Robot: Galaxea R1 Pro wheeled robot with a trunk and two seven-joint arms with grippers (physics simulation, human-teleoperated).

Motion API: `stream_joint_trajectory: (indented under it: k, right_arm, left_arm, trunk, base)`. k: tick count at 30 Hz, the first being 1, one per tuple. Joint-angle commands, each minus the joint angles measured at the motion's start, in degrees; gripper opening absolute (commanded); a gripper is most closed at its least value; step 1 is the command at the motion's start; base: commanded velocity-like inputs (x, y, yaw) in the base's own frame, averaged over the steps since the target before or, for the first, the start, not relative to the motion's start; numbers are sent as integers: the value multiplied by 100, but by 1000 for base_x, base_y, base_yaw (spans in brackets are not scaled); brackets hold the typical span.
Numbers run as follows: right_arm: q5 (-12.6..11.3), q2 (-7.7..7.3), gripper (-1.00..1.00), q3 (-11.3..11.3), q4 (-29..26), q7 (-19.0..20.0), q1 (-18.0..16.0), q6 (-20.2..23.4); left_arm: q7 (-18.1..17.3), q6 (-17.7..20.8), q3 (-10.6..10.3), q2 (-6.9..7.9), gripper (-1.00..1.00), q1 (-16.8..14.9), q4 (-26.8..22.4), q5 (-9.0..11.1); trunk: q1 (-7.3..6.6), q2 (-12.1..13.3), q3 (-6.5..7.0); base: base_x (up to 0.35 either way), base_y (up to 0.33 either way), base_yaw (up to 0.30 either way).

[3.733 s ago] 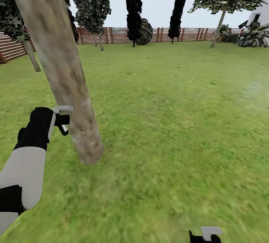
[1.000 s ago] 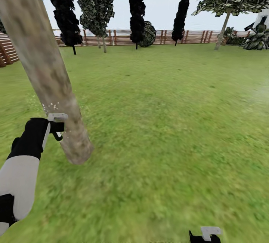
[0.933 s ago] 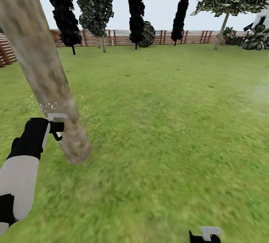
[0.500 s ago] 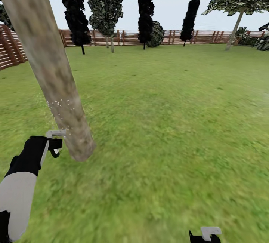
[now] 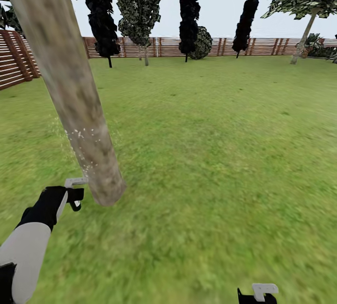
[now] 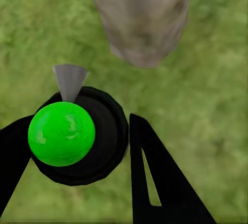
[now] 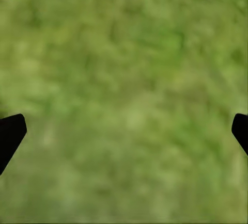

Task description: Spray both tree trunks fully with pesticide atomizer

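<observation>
Head view shows the whitish pesticide (image 5: 86, 141) specks higher on the tree trunk (image 5: 75, 89) than before. The left gripper (image 5: 70, 196), lower now, clasps the pesticide atomizer (image 6: 77, 131) beside the trunk's base; the right gripper (image 7: 124, 131) hangs spread wide over grass (image 5: 210, 154).

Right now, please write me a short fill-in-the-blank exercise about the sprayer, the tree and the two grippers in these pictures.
1. The pesticide atomizer is held in the ____ gripper.
2. Whitish specks of pesticide dot the tree ____.
3. The right gripper has its fingers wide ____ over the bare grass.
4. Behind the lawn runs a brown slatted wooden ____.

Missing words: left; trunk; open; fence
</observation>
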Motion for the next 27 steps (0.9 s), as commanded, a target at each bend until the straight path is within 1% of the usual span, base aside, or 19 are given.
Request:
stream_joint_trajectory:
  k: [1, 2, 3, 5, 8, 11, 14, 20, 27]
  right_arm:
    - [62, -1, 100, -33, 9, -30, -5, -21]
    - [60, -1, 100, -32, 9, -30, -4, -21]
    - [64, -1, 100, -31, 9, -30, -3, -21]
    - [66, -1, 100, -25, 9, -30, -5, -21]
    - [66, -1, 100, -26, 9, -30, -6, -21]
    - [66, -1, 100, -24, 9, -30, -7, -21]
    - [66, -1, 100, -24, 9, -30, -5, -21]
    - [66, -1, 100, -24, 9, -34, -8, -21]
    - [66, -1, 100, -26, 9, -30, -4, -21]
  left_arm:
    - [-39, -121, 68, -4, -100, 67, 43, -58]
    - [-24, -313, 160, -4, -100, 128, 73, -59]
    - [-21, -409, 220, -4, -100, 153, 80, -61]
    - [-27, -470, 252, -10, -100, 171, 91, -51]
    - [-28, -492, 260, -44, -100, 178, 101, -45]
    - [-28, -499, 261, -157, -100, 179, 96, -56]
    - [-23, -502, 253, -211, -100, 179, 95, -74]
    - [-28, -502, 244, -230, -100, 179, 95, -62]
    - [-28, -502, 243, -267, -100, 179, 97, -65]
  trunk:
    - [2, -2, -5]
    - [2, -2, -5]
    - [2, -2, -5]
    - [2, -2, -5]
    - [2, -2, -5]
    - [2, -2, -5]
    - [2, -2, -5]
    - [2, -2, -5]
    - [2, -2, -5]
  base:
    - [288, 222, 0]
    - [270, 233, 0]
    - [167, 181, 0]
    - [13, -26, 26]
    - [-61, -205, 191]
    - [-1, -266, 272]
    - [115, -263, 217]
    - [149, -253, 16]
    - [10, -273, 0]
